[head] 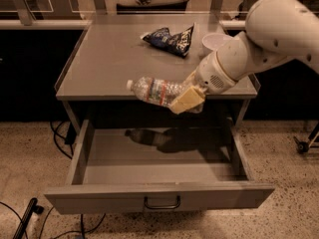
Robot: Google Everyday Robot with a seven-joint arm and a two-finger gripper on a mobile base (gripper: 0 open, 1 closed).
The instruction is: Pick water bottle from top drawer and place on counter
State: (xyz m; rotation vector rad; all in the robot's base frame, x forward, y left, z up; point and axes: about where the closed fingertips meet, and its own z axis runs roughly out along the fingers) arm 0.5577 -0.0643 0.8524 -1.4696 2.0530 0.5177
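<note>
The water bottle (153,91) is clear with a white cap pointing left. It lies sideways in the air, level with the counter's front edge and above the open top drawer (159,195). My gripper (185,99) is shut on the bottle's right end, at the end of the white arm that comes in from the upper right. The drawer is pulled out and holds nothing but the bottle's shadow. The grey counter (107,59) lies just behind the bottle.
A dark blue snack bag (169,38) lies at the back middle of the counter. A white bowl (213,41) sits to its right, partly hidden by my arm. Cables lie on the speckled floor (30,158) at the left.
</note>
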